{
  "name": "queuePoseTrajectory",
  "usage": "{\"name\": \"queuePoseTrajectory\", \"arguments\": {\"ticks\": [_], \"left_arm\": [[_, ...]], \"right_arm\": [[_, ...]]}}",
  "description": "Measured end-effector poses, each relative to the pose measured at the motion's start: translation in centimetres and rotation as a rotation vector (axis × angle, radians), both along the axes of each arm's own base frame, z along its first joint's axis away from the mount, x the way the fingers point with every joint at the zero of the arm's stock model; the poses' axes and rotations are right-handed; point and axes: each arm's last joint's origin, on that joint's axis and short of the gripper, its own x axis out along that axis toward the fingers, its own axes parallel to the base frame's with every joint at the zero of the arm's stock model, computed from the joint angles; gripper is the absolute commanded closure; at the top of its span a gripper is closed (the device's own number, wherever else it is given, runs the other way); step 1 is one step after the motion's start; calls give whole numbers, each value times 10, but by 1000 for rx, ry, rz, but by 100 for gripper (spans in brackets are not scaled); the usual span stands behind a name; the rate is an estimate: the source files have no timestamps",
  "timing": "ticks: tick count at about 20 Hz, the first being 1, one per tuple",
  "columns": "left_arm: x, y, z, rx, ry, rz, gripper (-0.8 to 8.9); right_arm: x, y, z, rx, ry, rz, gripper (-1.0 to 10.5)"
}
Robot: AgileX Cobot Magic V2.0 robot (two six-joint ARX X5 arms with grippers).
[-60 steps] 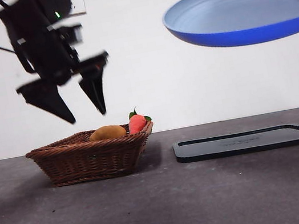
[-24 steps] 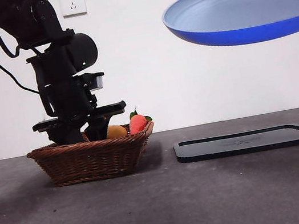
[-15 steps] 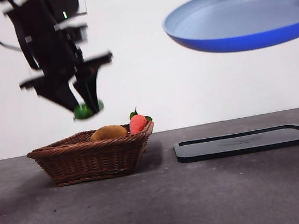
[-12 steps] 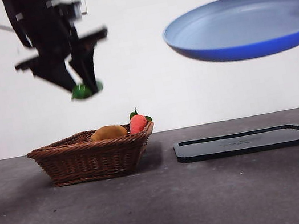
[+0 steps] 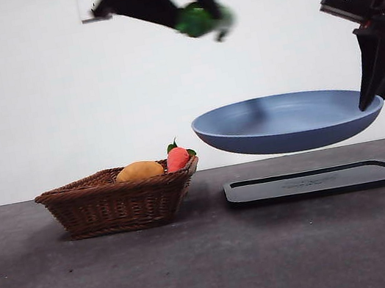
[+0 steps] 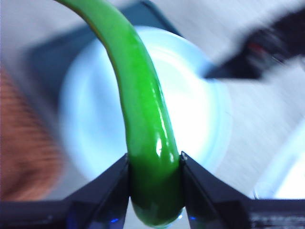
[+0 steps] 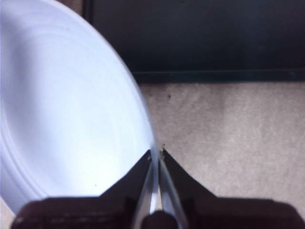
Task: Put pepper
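Your left gripper (image 6: 155,174) clamps the green pepper (image 6: 143,124) high above the blue plate (image 5: 285,121). Your right gripper (image 7: 156,160) pinches the plate's rim, holding it level over the black tray (image 5: 326,180), seemingly to catch the drop.

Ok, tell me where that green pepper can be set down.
Bare: the round blue plate's bowl, held by the right gripper above the flat black tray. Crowded: the brown wicker basket. The left gripper holds the glossy green pepper over the plate.
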Motion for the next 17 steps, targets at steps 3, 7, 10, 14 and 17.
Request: {"name": "queuePoseTrajectory", "arguments": {"ticks": [3, 7, 10, 14, 17], "left_arm": [[-4, -32, -24, 46, -4, -54, 690], [6, -59, -63, 117, -2, -74, 690], [11, -65, -80, 159, 3, -78, 688], [13, -68, -89, 183, 16, -88, 682], [12, -68, -90, 185, 15, -92, 598]], "right_arm": [[0, 0, -1, 3, 9, -6, 941], [-1, 1, -1, 28, 25, 3, 941], [-1, 1, -1, 47, 29, 9, 941], [-2, 1, -2, 43, 45, 2, 941], [-2, 0, -2, 43, 49, -1, 941]]}}
